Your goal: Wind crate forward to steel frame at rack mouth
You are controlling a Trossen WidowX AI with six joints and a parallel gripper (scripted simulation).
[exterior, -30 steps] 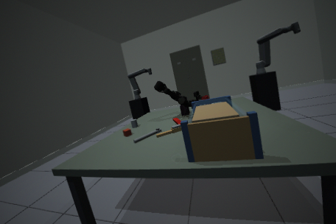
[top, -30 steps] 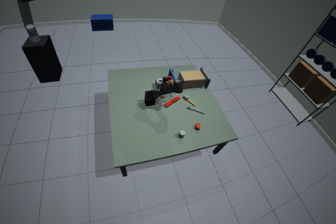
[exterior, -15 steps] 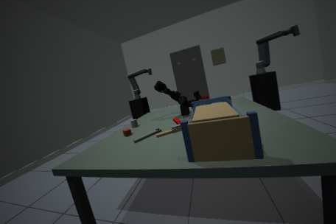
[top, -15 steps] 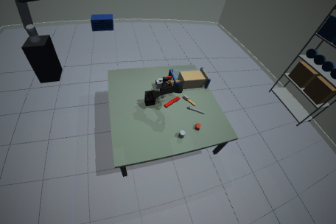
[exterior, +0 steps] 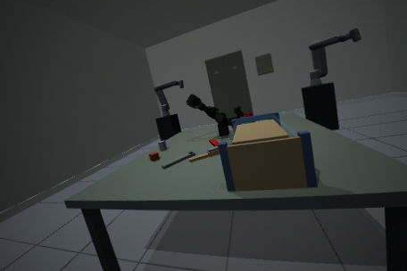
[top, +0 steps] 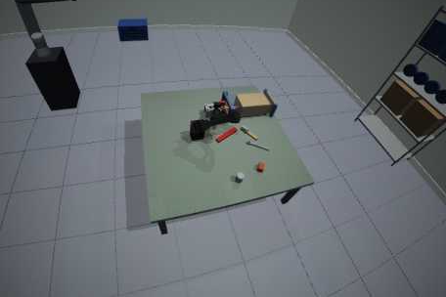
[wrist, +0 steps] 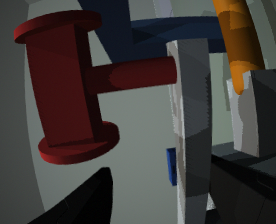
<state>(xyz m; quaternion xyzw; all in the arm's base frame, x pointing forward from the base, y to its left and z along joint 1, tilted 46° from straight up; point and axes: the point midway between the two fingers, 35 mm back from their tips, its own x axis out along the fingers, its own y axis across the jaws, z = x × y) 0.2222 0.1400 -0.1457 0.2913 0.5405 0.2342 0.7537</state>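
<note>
Crate: sitting in or as the tan box-shaped body (top: 255, 104) (exterior: 265, 162) between blue posts at the bench's edge; which parts are crate and which are cubby, I cannot tell.
Frame: a blue frame (top: 228, 102) (exterior: 255, 118) is standing across the inner end of the tan body; the gap from the crate's front is not readable.
Winch: grey and white pieces (top: 209, 107) (wrist: 193, 100) are standing near that frame, a red spool-shaped part (top: 222, 103) (exterior: 248, 114) (wrist: 61, 90) joining an upright plate by a red stem.
Claw: the gripper (top: 218, 105) (exterior: 240, 112) (wrist: 157, 169) is hanging part-way spread, pinching nothing; the upright plate is showing between its fingers, and an orange rod (wrist: 241, 45) is slanting down beyond.
Arm: the black arm (top: 220, 118) (exterior: 210, 110) is bending over the bench (top: 186, 183) (exterior: 147, 184), its elbow lying beside the frame in the top view.
Tools: a red bar (top: 227, 134) (exterior: 214, 143) is lying near the arm, with a wooden-handled tool (top: 249, 133) (exterior: 199, 157) and a wrench (top: 257, 146) (exterior: 178, 160) beyond.
Outlying: a red block (top: 261, 167) (exterior: 153, 156) and a grey cylinder (top: 240, 177) (exterior: 162, 145) are resting well apart from the winch.
</note>
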